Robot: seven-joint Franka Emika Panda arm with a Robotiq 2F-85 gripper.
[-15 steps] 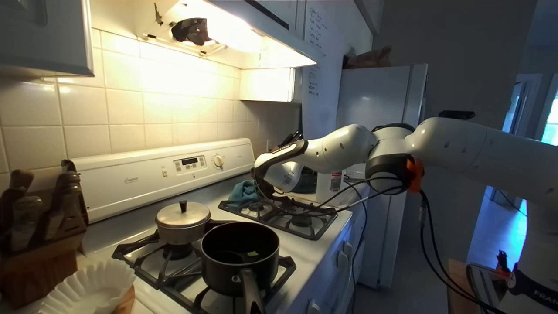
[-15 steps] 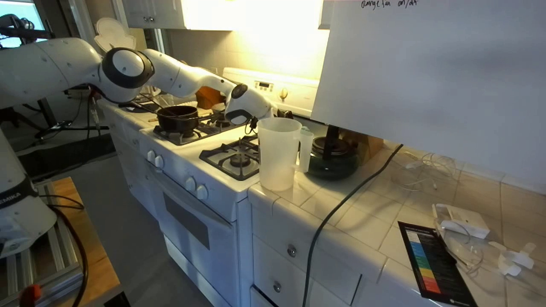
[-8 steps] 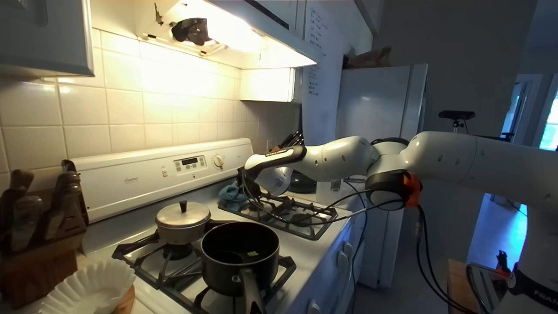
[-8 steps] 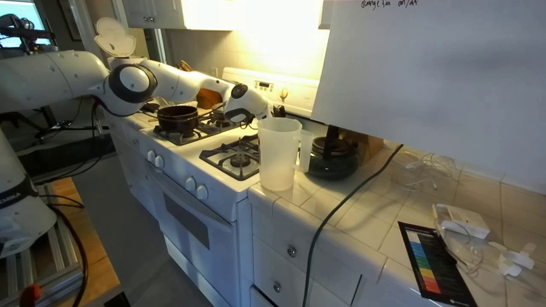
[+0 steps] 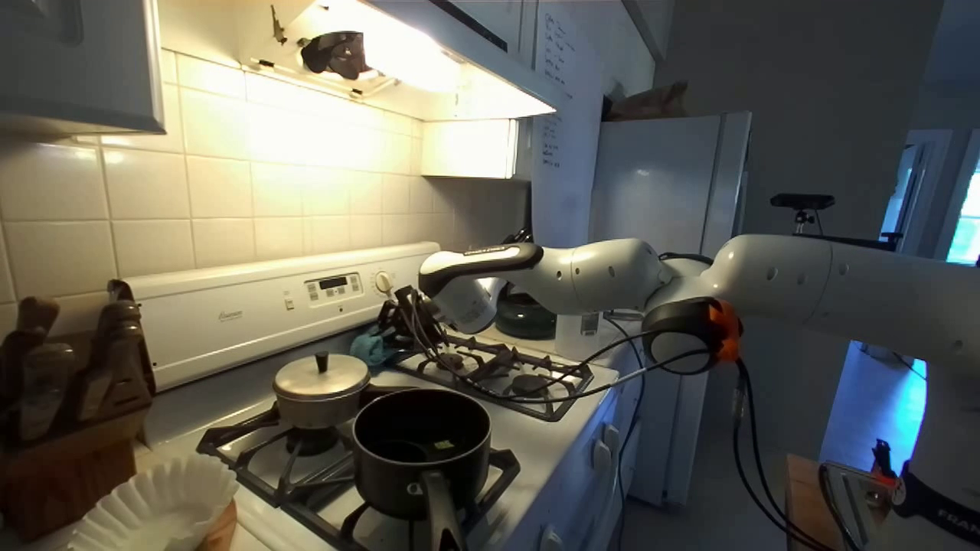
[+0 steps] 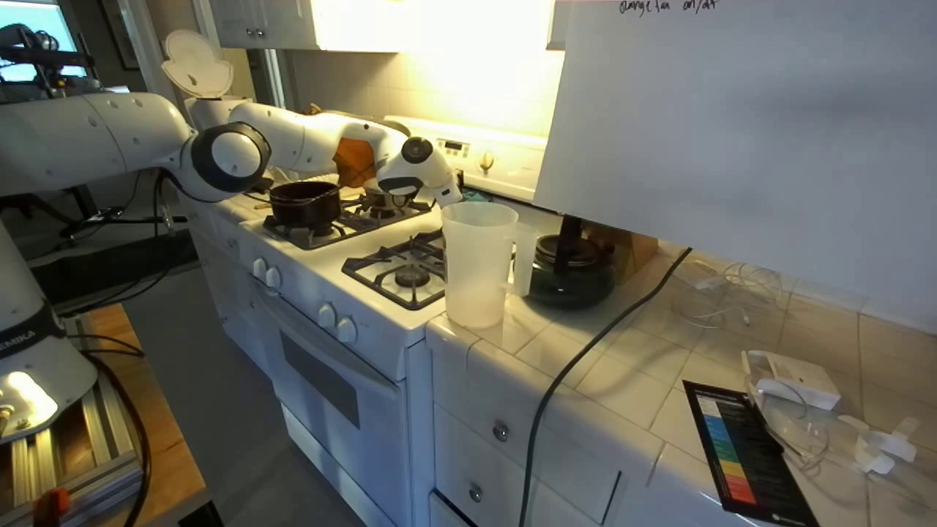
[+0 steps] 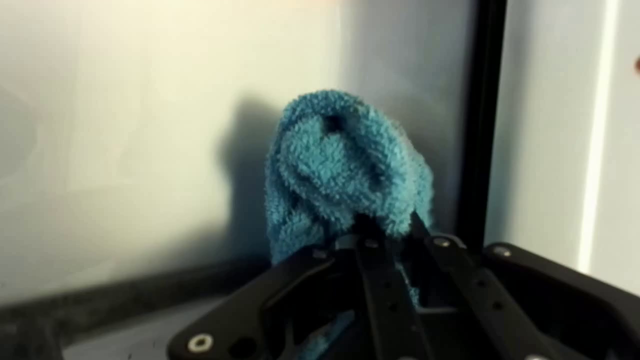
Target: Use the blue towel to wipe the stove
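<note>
White stove (image 5: 536, 440), blue towel (image 7: 340, 170) (in gripper (image 7: 391, 225)), lit tiled wall (image 5: 222, 184)

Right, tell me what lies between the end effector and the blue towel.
Nothing: in the wrist view the end effector grips the blue towel directly, leaving no visible gap.

Bunched terry-cloth towel (image 7: 330, 170): plain teal-blue
Two-fingered metal end effector (image 7: 392, 231): black
Boxy metal stove (image 5: 528, 430): white
Flat rectangular card (image 6: 747, 454): black, rainbow-banded

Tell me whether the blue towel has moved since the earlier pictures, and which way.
Yes. In an exterior view, the blue towel has shifted leftward in the picture, toward the lidded pot, which has not moved.
</note>
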